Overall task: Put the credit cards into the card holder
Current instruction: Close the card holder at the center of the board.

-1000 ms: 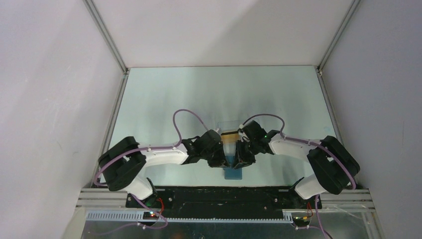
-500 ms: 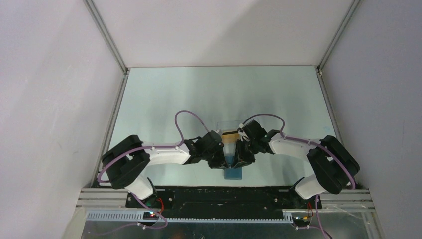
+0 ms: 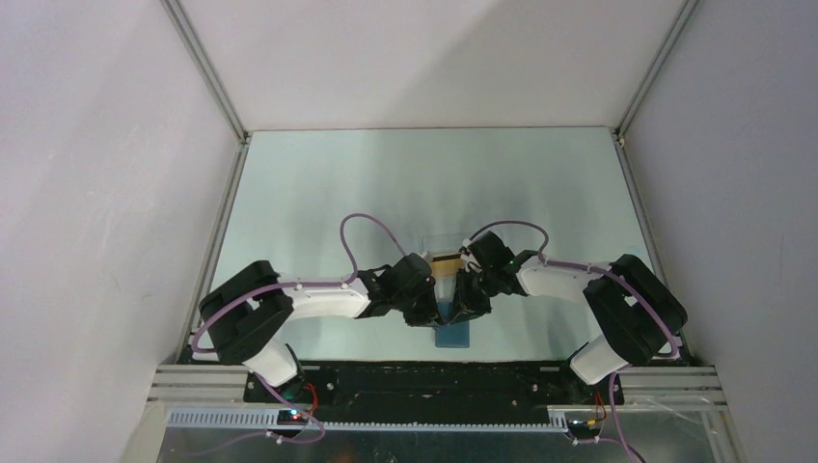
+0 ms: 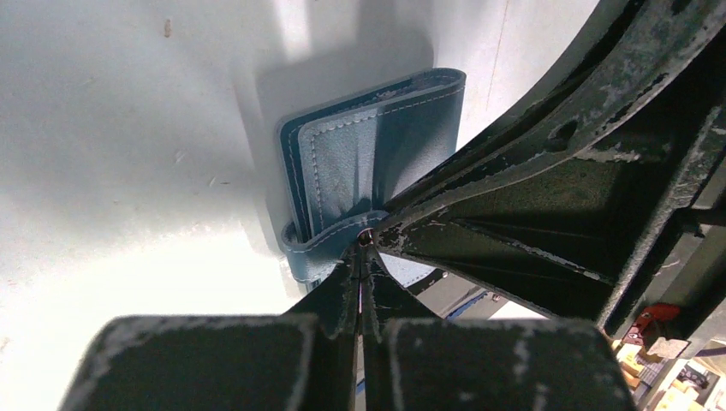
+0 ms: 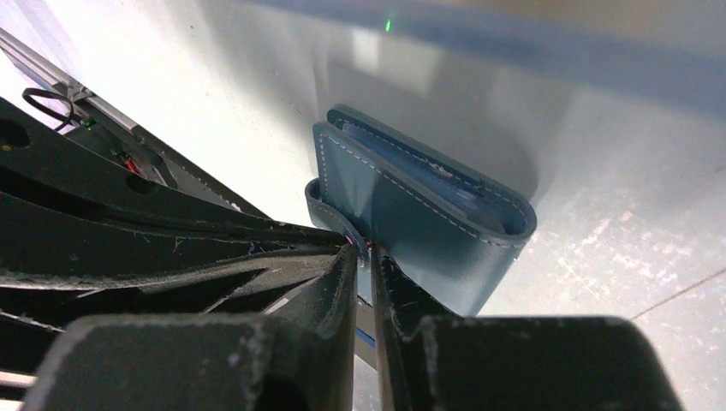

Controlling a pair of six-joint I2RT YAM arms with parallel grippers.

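Observation:
The blue card holder (image 4: 342, 163) stands part-open on the table, its paler inner leaves showing. My left gripper (image 4: 363, 243) is shut on its small clasp tab (image 4: 318, 247). My right gripper (image 5: 366, 250) meets it from the other side, jaws almost together, pinching the holder's (image 5: 411, 205) outer flap edge. From above, both grippers crowd over the holder (image 3: 452, 334) near the table's front. An orange-gold credit card (image 3: 445, 261) with a black stripe lies just behind them. Whether any card sits inside the holder cannot be told.
A clear plastic box (image 3: 447, 240) lies under and behind the orange-gold card. Grey walls with metal rails (image 3: 231, 207) close in the table on the left, right and back. Both arm bases stand at the near edge.
The right arm has shifted slightly left toward the holder, and its jaws have narrowed onto the flap. The left arm has hardly moved and stays shut.

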